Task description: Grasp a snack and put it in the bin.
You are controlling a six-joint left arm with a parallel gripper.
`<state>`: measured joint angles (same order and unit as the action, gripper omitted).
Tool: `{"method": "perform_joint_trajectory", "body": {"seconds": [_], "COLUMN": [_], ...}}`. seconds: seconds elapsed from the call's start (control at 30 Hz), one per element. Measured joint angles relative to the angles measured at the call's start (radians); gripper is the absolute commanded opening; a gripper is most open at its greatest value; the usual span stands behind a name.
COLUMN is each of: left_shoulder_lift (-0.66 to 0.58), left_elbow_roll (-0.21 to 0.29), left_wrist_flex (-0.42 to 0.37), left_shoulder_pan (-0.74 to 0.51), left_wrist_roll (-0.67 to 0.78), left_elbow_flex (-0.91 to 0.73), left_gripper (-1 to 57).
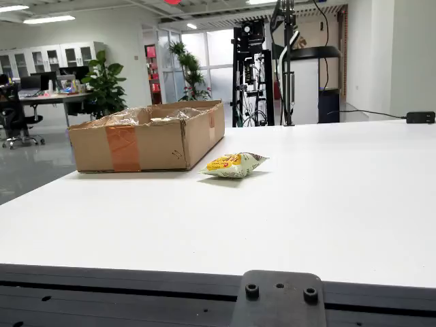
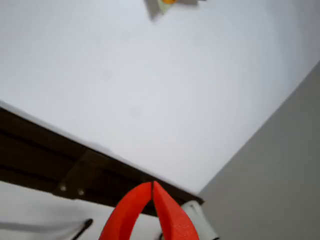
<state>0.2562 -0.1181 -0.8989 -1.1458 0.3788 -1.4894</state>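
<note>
A green and yellow snack bag (image 1: 234,164) lies on the white table (image 1: 327,197), just right of the cardboard box (image 1: 146,136) that serves as the bin. In the gripper view only the bag's edge (image 2: 167,3) shows at the very top. My gripper (image 2: 152,186) has red fingers (image 2: 172,220) whose tips meet, shut on nothing. It hangs over the table's near edge, far from the bag. The gripper does not show in the fixed view.
The box stands open at the table's back left with crumpled plastic inside. A dark mounting rail (image 1: 204,296) with a bracket (image 1: 279,300) runs along the front edge. A black adapter (image 1: 419,117) and cable lie at the far right. Office floor (image 2: 280,175) lies beyond the edge.
</note>
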Motion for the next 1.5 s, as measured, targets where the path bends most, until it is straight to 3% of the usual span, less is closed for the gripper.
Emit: {"method": "perform_joint_trajectory", "body": {"seconds": [1.5], "left_shoulder_lift": [0.0], "left_elbow_roll": [0.0], "left_wrist_flex": [0.0], "left_shoulder_pan": [0.003], "left_wrist_roll": [-0.013], "left_elbow_flex": [0.0], "left_gripper": [0.4]}}
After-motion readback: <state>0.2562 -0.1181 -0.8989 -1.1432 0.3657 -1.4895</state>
